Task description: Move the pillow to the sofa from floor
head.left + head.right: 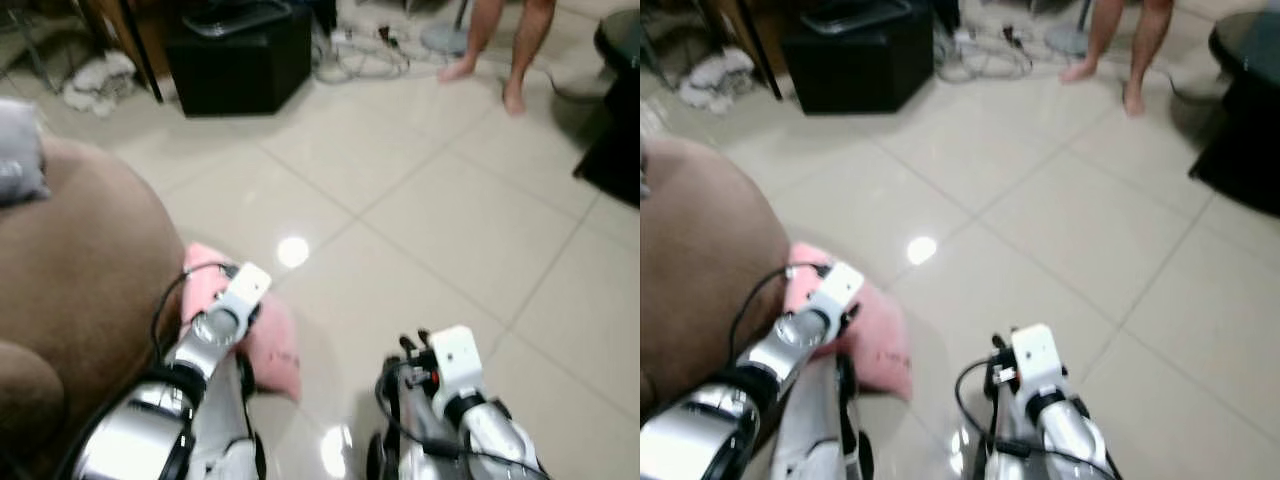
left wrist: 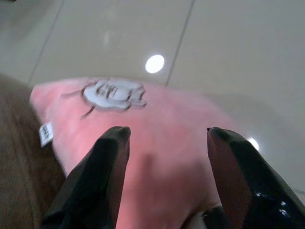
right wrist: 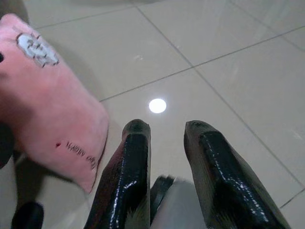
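A pink pillow with a white cartoon print lies on the tiled floor, against the foot of the brown sofa. My left arm reaches down over it. In the left wrist view the left gripper is open, its two black fingers spread just over the pillow; I cannot tell whether they touch it. My right gripper is open over bare tiles, with the pillow a short way to its side and nothing between its fingers.
A grey cushion rests on the sofa. Farther back stand a black cabinet, tangled cables and a person's bare legs. Dark furniture sits at the right. Open tiles lie ahead.
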